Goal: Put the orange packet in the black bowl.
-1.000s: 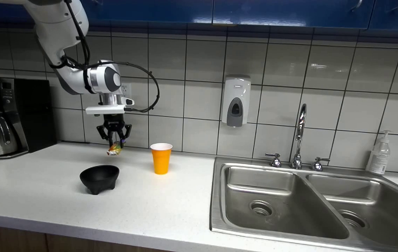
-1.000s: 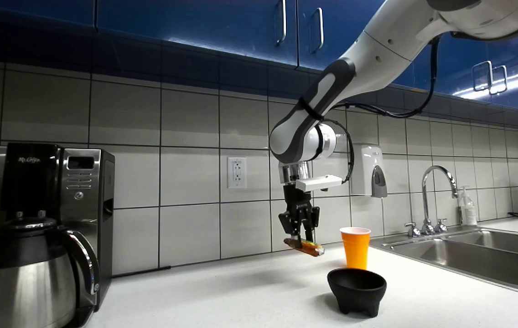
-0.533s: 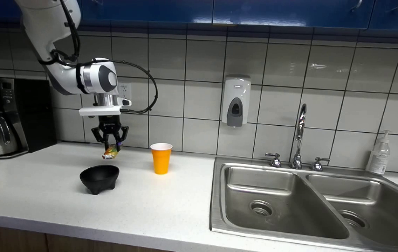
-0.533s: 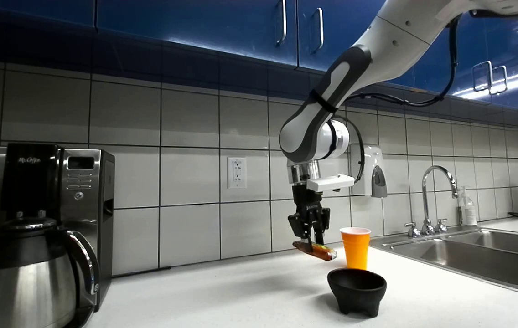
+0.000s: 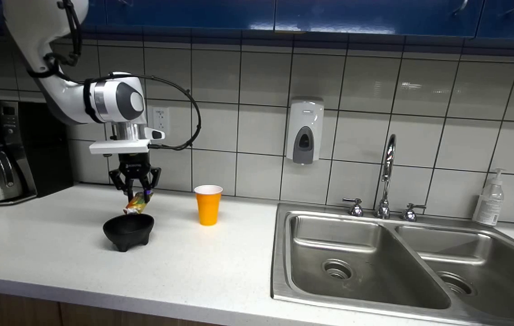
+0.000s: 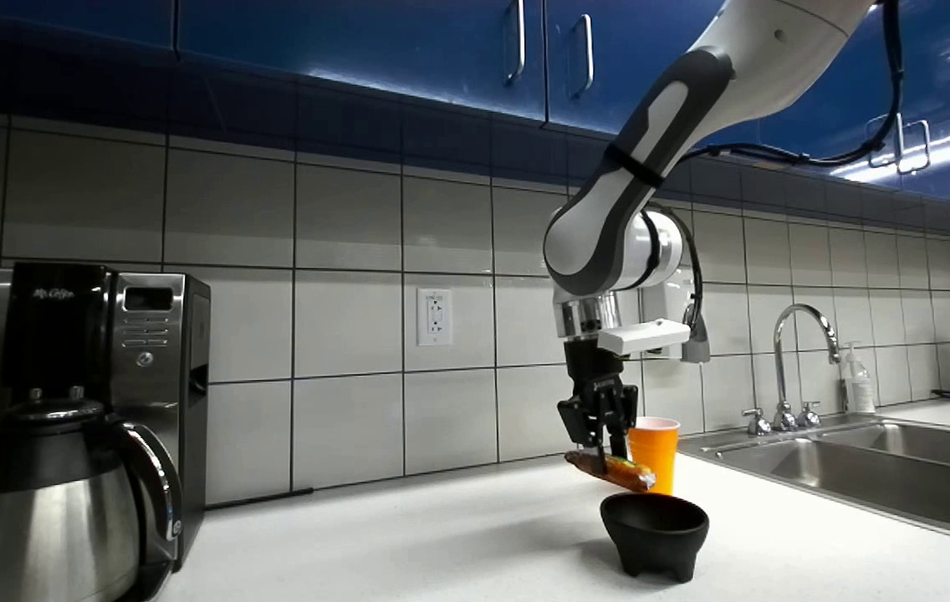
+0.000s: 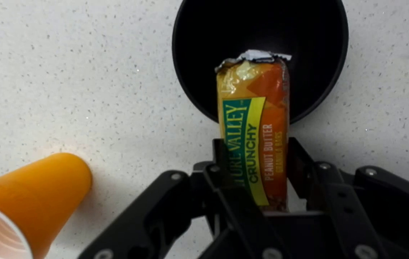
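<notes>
The orange packet, a granola bar wrapper with green and yellow print, is held between the fingers of my gripper (image 7: 255, 147). The packet (image 7: 253, 90) points forward, and its silver end lies over the inside of the black bowl (image 7: 199, 46) in the wrist view. In both exterior views the packet (image 5: 135, 205) (image 6: 630, 476) is tilted, its free end lower, above the counter at the back rim of the bowl (image 5: 128, 233) (image 6: 655, 539). My gripper (image 5: 139, 195) (image 6: 609, 460) points down, behind the bowl. Its left finger covers part of the packet in the wrist view.
An upright orange cup (image 5: 208, 206) (image 7: 46, 190) stands on the counter to one side of the bowl. A steel sink (image 5: 279, 253) with a faucet (image 5: 388, 172) lies further along. A coffee maker (image 6: 149, 359) stands at the opposite end. The tiled wall is behind.
My gripper has moved with the packet toward the bowl, leftward in one exterior view and rightward in another. The packet stays gripped. The bowl and cup have not moved.
</notes>
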Controlling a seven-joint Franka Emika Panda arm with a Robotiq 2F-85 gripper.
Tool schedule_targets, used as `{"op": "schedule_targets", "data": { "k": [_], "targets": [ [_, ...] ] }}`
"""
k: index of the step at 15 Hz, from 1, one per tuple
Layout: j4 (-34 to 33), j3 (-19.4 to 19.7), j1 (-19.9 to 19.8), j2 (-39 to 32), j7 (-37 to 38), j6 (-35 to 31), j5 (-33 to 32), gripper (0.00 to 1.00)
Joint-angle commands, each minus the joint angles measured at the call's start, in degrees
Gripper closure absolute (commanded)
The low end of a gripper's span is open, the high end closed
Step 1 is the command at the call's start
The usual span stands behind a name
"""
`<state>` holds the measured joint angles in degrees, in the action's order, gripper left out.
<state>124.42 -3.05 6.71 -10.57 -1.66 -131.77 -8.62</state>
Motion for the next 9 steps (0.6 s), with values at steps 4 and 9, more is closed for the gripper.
{"op": "schedule_targets", "data": {
  "k": [4,9],
  "targets": [
    [9.63,-0.16,-1.04,7.82,-0.83,-2.47,-0.92,0.82],
    [11.79,-0.32,-0.97,9.25,-0.93,-2.31,-0.87,0.82]
  ]
}}
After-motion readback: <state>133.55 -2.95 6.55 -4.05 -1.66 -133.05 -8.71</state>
